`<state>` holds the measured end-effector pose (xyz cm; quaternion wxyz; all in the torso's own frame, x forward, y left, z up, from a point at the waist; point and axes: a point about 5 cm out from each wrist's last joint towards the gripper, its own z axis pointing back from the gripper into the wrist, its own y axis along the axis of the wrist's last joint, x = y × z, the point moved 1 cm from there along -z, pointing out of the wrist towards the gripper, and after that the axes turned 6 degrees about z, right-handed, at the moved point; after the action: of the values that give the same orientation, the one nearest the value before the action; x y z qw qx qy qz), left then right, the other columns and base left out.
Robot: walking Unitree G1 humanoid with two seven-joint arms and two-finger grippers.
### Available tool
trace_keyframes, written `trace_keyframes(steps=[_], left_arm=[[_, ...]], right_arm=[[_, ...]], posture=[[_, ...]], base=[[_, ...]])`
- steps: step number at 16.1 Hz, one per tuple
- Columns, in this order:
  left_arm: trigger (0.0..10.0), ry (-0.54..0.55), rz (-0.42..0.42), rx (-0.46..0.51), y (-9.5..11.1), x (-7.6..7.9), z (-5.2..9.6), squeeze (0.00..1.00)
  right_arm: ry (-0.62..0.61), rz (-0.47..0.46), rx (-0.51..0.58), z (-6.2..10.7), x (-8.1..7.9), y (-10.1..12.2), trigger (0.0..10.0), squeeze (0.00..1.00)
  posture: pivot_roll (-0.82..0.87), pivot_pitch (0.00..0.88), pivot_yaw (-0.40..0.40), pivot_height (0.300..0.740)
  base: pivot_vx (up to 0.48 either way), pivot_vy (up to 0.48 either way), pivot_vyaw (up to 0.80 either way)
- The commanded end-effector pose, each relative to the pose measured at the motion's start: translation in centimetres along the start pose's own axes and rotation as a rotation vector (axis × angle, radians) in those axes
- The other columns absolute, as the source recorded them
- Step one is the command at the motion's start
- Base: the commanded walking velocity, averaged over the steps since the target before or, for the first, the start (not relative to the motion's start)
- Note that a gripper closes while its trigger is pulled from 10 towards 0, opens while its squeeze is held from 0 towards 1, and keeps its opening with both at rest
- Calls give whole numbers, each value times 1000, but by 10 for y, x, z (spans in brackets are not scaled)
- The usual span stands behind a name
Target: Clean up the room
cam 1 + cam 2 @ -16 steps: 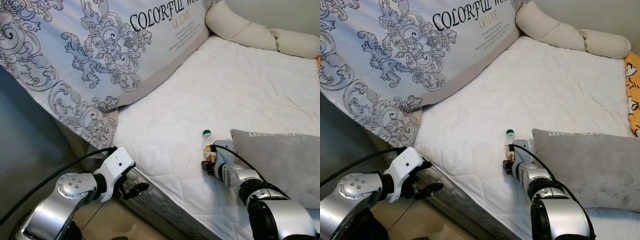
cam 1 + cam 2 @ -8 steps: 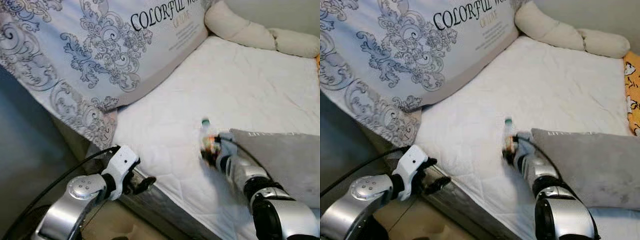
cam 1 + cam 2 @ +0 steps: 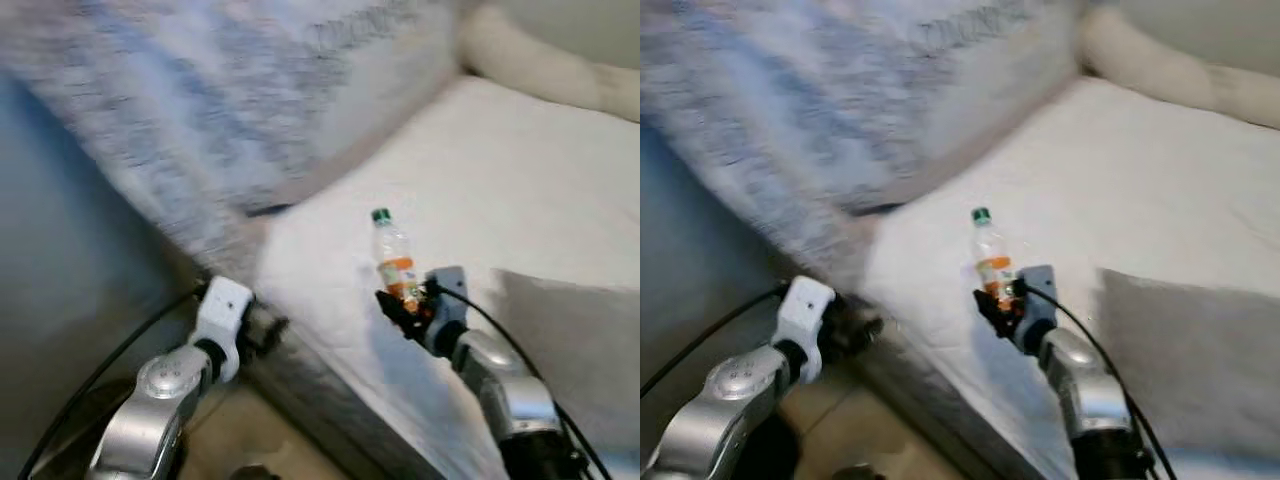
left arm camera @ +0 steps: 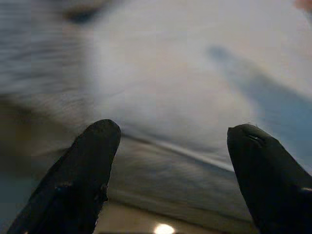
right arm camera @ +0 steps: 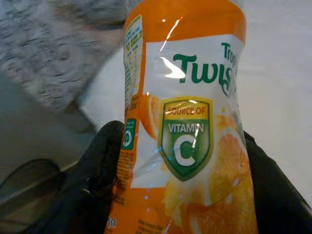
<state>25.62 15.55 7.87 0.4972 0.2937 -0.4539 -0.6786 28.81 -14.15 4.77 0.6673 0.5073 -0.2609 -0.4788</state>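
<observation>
Nearest the camera, the left tool [image 3: 262, 330] hangs low beside the edge of the bed [image 3: 330, 370], over the bit of floor [image 3: 230, 440] that shows beneath it. In the left wrist view its two black fingers [image 4: 83, 175] stand wide apart with nothing between them, looking along the side of the mattress.

A little further in, the right tool [image 3: 405, 305] is closed around the lower part of an orange juice bottle [image 3: 392, 258]. The right wrist view shows the orange label with a green "Vitamin C" shield, a black finger [image 5: 90, 185] pressed on each side of it. The bottle is upright, its green cap [image 3: 381, 214] on top, and it appears lifted just clear of the white mattress rather than resting on it, though blur makes the gap hard to judge. Just beside the right arm lies a grey pillow [image 3: 570, 340].

Beyond that, the patterned blue-grey cover hangs smooth at the left side of the bed, and a long cream bolster [image 3: 540, 60] lies along the far edge by the wall. Both eye views are smeared.

The step in hand looks like carrying the picked-up bottle off the bed. The next move calls for keeping the grip firm and the bottle upright while the robot turns to find a bin or shelf, none of which is in view; the free left tool is available to help.
</observation>
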Motion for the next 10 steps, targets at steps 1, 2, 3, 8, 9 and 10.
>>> trace_keyframes(steps=[1, 2, 3, 8, 9, 10], left_arm=[[10000, 74, -6, 17, 1, -9, -2, 0], [10000, 127, 5, 37, 3, -18, -1, 0], [10000, 169, 26, 41, 4, -25, -1, 0], [10000, 254, 53, 115, 21, -39, 0, 0], [10000, 257, 87, 137, 27, -41, 1, 0], [10000, 246, 103, 160, 37, -42, 1, 0]], right_arm=[[-74, 20, -6, 8, 8, -1, 10000, 0], [-129, -18, 4, 9, 6, 0, 10000, 0], [-152, 1, 5, 10, 3, 2, 10000, 0], [-117, -24, 9, 6, -6, 5, 10000, 0], [-116, -29, 14, 6, -8, 7, 10000, 0], [-110, -33, 12, 7, -10, 7, 10000, 0]], posture=[[40, 0, 10, 740], [30, 0, 13, 740], [42, 0, 5, 740], [103, 0, -46, 740], [97, 0, -46, 740], [102, 0, -39, 740]], base=[[0, 0, 800], [0, 0, 800], [0, 0, 800], [0, 0, 800], [0, 0, 800], [0, 0, 800]])
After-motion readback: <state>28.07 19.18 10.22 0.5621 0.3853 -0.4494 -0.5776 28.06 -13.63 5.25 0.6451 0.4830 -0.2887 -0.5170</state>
